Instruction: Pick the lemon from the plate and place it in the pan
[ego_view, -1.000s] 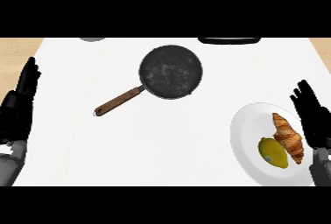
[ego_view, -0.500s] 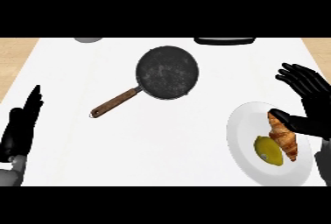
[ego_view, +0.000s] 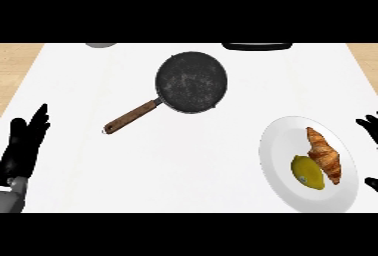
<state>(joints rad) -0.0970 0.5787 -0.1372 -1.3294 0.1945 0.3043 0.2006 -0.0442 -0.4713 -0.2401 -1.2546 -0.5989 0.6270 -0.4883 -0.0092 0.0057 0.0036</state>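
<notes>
A yellow lemon lies on the white plate at the lower right, beside a brown croissant. The black pan with a brown wooden handle sits up the counter, left of centre, with nothing in it. My left hand rests open at the left edge, fingers up. Only a few fingers of my right hand show at the right edge, to the right of the plate and apart from the lemon; the remainder of it is cut off.
A dark object and a grey round object sit at the counter's far edge, mostly cut off. The white counter ends in wood-coloured floor on both sides.
My right hand, which hung over the plate's upper right half a second ago, has drawn back to the right edge. The left hand has sunk slightly. Lemon and pan have not moved.
</notes>
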